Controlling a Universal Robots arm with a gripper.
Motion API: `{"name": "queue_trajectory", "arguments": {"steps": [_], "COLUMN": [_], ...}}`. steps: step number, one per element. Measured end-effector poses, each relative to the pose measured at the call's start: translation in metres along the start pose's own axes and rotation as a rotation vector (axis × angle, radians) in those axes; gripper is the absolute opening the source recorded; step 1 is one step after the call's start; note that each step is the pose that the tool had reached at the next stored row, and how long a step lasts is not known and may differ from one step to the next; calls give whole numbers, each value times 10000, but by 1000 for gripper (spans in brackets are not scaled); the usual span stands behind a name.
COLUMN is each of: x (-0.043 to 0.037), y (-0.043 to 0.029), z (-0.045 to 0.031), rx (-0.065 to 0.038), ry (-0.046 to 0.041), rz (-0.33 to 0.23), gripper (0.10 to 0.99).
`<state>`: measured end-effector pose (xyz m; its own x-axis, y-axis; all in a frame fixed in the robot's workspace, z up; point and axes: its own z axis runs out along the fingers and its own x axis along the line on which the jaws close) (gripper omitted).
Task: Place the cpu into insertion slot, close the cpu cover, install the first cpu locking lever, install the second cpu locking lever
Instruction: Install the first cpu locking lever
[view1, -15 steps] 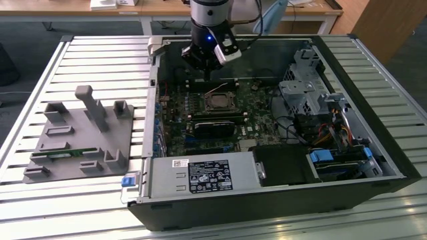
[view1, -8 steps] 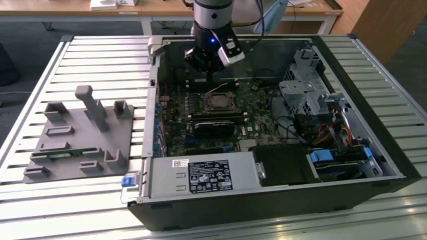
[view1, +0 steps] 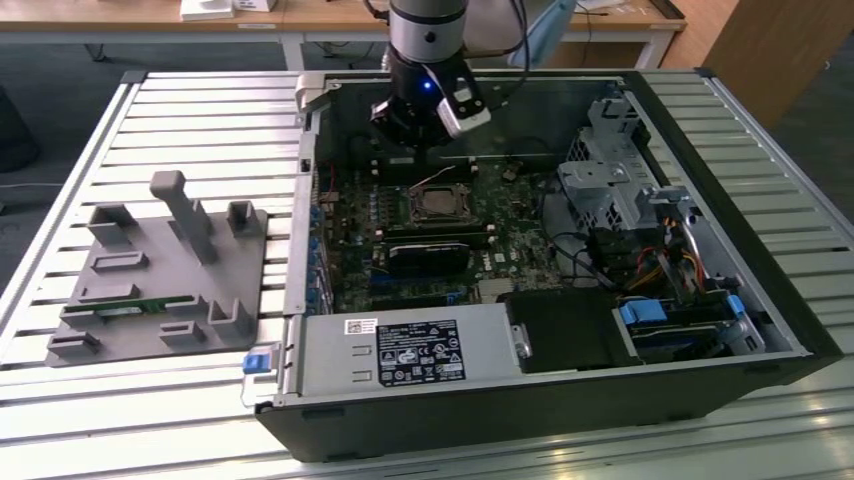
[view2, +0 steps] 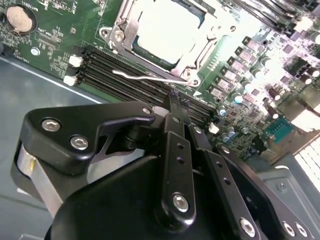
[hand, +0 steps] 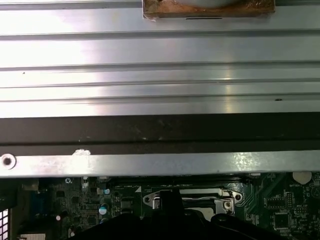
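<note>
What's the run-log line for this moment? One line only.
cpu: in socket | cpu cover: closed over it | locking lever: angled off cover edge | gripper: near lever

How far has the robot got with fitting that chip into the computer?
The cpu already sits in the insertion slot, and the cpu cover looks closed around it. The gripper hangs just beside the socket, close to a thin wire locking lever that sticks out loose. At least that lever looks left to fasten.

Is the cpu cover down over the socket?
Down. The cpu cover lies flat, framing the cpu; one thin locking lever sticks out loose beside it.
</note>
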<state>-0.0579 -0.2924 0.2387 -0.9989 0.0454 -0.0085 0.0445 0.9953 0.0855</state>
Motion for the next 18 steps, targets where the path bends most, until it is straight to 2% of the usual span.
{"name": "queue_trajectory", "arguments": {"steps": [6,18], "x": [-47,-83], "y": [-1,-3], "z": [35,79], "rx": [-1,-2], "ry": [-1,17], "rz": [-1,-208], "gripper": [106,106]}}
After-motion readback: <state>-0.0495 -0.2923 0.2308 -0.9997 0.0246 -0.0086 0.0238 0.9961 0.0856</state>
